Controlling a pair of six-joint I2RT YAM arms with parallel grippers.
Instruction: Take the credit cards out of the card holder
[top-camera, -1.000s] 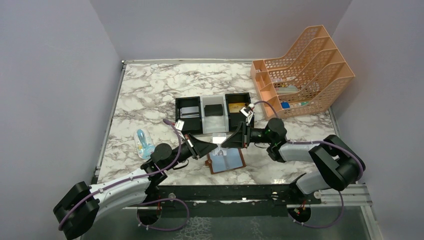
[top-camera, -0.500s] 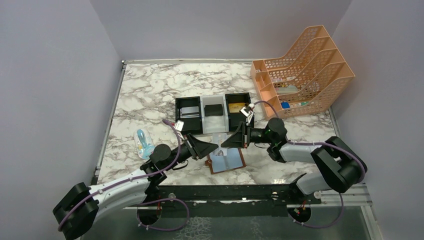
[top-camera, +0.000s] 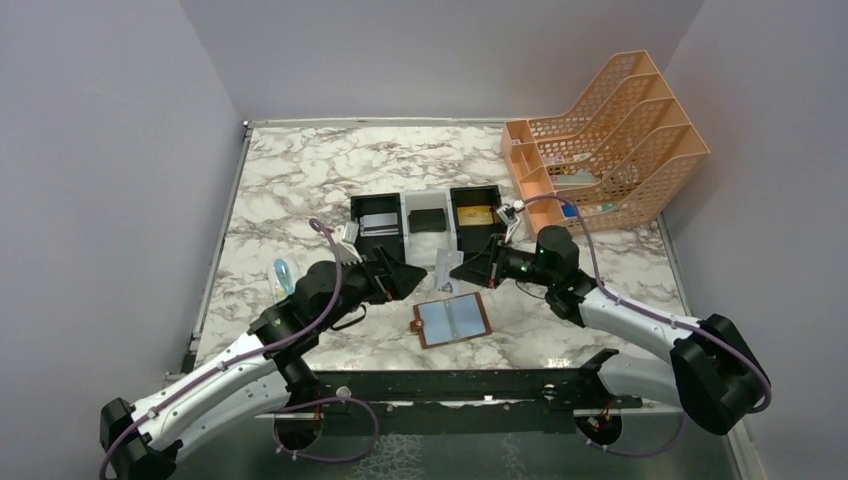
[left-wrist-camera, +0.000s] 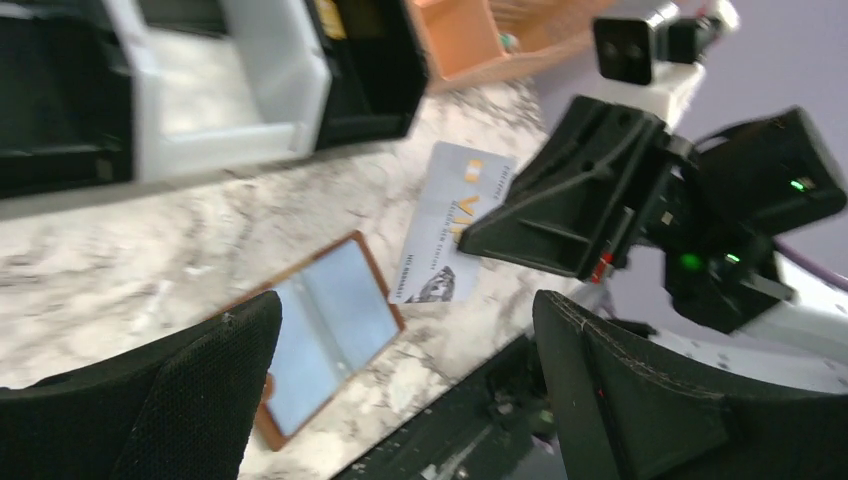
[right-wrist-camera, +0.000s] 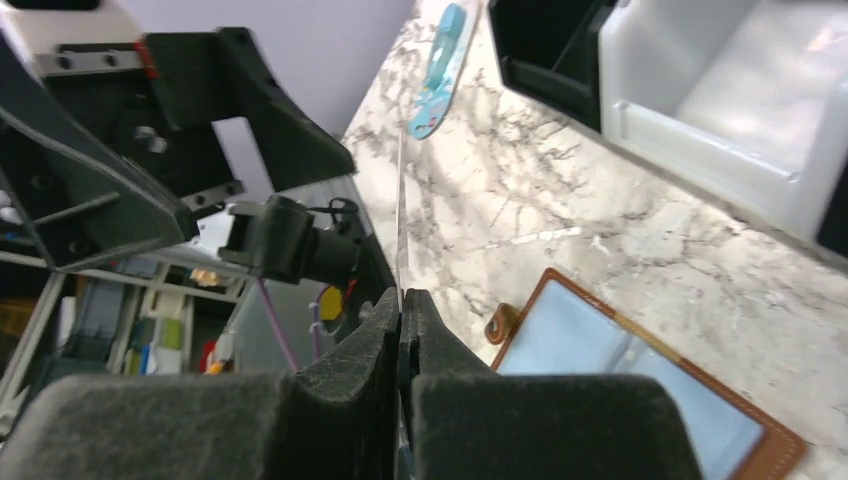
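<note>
Nearest, lower centre of the overhead view: a small brown leather card holder (top-camera: 452, 320) lies open flat on the white-and-grey marble bench (top-camera: 300, 180). Its pale blue pockets face up and its snap tab is at the left end.

Just above it, mid-frame, the two arms meet almost tip to tip. The left end effector (top-camera: 410, 277) has its black fingers (left-wrist-camera: 170, 400) spread wide apart, with nothing between them and clear of the card. The right end effector (right-wrist-camera: 401, 310) has its fingers pressed together, clamped on one edge of a pale grey plastic card (left-wrist-camera: 450, 235) with printed lettering. That card is out of the card holder, just above it in the frame, between the two tips. It shows as a thin edge-on line in the right wrist view. Its low corner hangs clear of the bench.

Mid-left: a light blue flat plastic object (top-camera: 283, 276) sits on the bench, partly hidden by the left arm.

Farther back, centre: a black-and-white three-compartment plastic tray (top-camera: 406, 205). A gold-tan card (top-camera: 474, 215) lies flat in the right black compartment and a greyish card (top-camera: 377, 222) in the left black one. A small black block (top-camera: 428, 220) is in the white middle one.

Farthest, upper right: an orange plastic mesh file rack (top-camera: 620, 120), with items in its slots too small to tell.
</note>
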